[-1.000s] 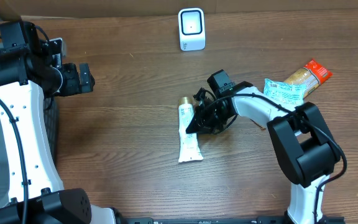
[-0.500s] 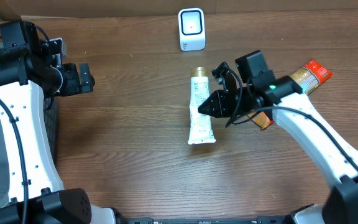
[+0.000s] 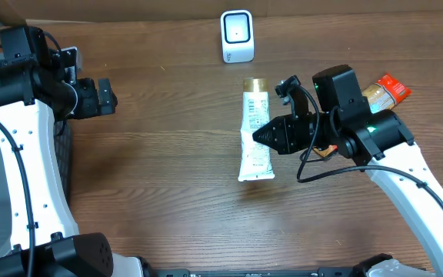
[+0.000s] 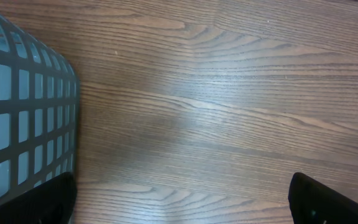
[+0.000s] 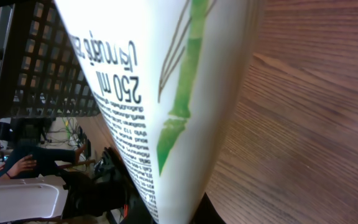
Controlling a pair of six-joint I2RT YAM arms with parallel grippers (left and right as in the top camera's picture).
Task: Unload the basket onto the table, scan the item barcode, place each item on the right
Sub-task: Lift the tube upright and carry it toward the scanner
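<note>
Overhead, the right gripper [image 3: 261,137] is pinched on the side of the white tube [image 3: 253,123], which sits lengthwise at centre frame, gold cap toward the scanner [image 3: 237,35] at top centre. The left gripper [image 3: 106,97], upper left, stands spread wide near the mesh basket [image 4: 17,124].

White tube [image 3: 252,123], green bamboo print, black lettering, gold cap [image 3: 252,83]; the desk [image 3: 168,169] shows brown woodgrain.

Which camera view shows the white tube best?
The overhead view: the white tube shows at its full length there. The right wrist view shows only a cropped close-up of its printed side; the left wrist view shows none of it.
</note>
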